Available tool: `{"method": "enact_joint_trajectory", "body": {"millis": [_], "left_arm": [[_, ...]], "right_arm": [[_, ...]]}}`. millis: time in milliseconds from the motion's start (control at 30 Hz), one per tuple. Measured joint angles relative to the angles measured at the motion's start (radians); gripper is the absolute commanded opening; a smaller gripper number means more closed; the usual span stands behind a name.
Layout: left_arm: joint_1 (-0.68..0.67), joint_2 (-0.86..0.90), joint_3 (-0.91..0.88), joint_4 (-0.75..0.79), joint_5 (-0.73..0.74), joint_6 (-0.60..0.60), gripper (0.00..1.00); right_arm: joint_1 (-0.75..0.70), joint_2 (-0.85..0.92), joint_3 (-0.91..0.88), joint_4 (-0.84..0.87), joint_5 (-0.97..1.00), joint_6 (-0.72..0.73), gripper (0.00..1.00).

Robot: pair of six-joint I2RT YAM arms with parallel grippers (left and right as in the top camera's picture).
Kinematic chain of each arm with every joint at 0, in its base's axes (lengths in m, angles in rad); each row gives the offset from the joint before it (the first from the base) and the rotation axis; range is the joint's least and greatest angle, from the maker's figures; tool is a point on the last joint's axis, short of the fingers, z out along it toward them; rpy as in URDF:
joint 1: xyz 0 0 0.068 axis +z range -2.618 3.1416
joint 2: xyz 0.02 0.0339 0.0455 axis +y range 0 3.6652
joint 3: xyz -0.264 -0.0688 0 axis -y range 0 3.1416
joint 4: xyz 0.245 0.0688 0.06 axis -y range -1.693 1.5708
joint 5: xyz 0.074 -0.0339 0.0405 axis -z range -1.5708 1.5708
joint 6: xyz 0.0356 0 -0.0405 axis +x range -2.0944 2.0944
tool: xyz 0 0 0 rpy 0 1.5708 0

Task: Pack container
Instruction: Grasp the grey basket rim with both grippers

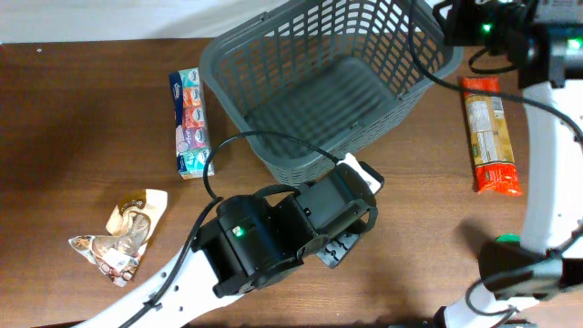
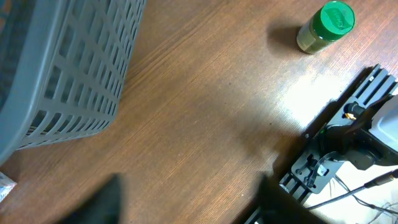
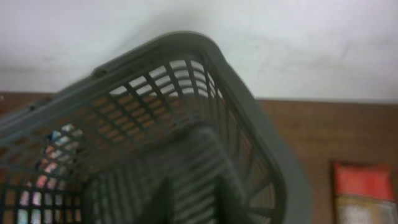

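The container is a large dark grey basket [image 1: 273, 55] with slotted sides, standing at the back middle of the table with nothing in it. It also shows in the left wrist view [image 2: 68, 68] and the right wrist view [image 3: 249, 124]. My left gripper [image 2: 189, 202] is open and empty, high over bare table in front of the basket's near right corner. My right gripper [image 3: 194, 199] is nearly closed and empty, hovering above the basket's far right corner and looking down into it.
A colourful tissue pack [image 1: 191, 123] lies left of the basket. A crumpled snack packet [image 1: 123, 237] lies at the front left. An orange-red packet [image 1: 492, 137] lies right of the basket. A green-lidded jar [image 2: 326, 26] stands near the right arm's base [image 2: 348, 143].
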State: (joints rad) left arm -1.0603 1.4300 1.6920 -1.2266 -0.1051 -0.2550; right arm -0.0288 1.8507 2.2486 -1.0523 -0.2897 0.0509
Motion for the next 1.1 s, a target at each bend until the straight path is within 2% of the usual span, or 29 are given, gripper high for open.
{"method": "enact_joint_trajectory", "body": {"millis": [33, 67, 133, 200, 367, 700, 1100], "left_arm": [[0.0, 0.001, 0.0, 0.001, -0.005, 0.0, 0.02], [0.0, 0.001, 0.0, 0.003, -0.011, 0.0, 0.02], [0.0, 0.002, 0.0, 0.004, -0.032, -0.009, 0.02], [0.0, 0.005, 0.0, 0.004, -0.058, -0.032, 0.02], [0.0, 0.035, 0.0, 0.019, -0.1, -0.068, 0.02], [0.0, 0.146, 0.0, 0.093, -0.117, -0.124, 0.02], [0.002, 0.231, 0.0, 0.095, -0.176, -0.188, 0.02]], "right_arm": [[0.0, 0.011, 0.0, -0.003, 0.002, 0.008, 0.14], [0.0, 0.019, 0.0, -0.008, 0.008, 0.022, 0.22], [0.0, 0.027, 0.0, -0.023, 0.023, 0.037, 0.22], [0.0, 0.028, 0.0, -0.038, 0.037, 0.042, 0.04], [0.0, 0.029, 0.0, -0.043, 0.067, 0.059, 0.04], [0.006, 0.085, 0.0, -0.095, 0.246, 0.059, 0.04], [0.04, 0.13, 0.0, -0.1, 0.275, 0.057, 0.04]]}}
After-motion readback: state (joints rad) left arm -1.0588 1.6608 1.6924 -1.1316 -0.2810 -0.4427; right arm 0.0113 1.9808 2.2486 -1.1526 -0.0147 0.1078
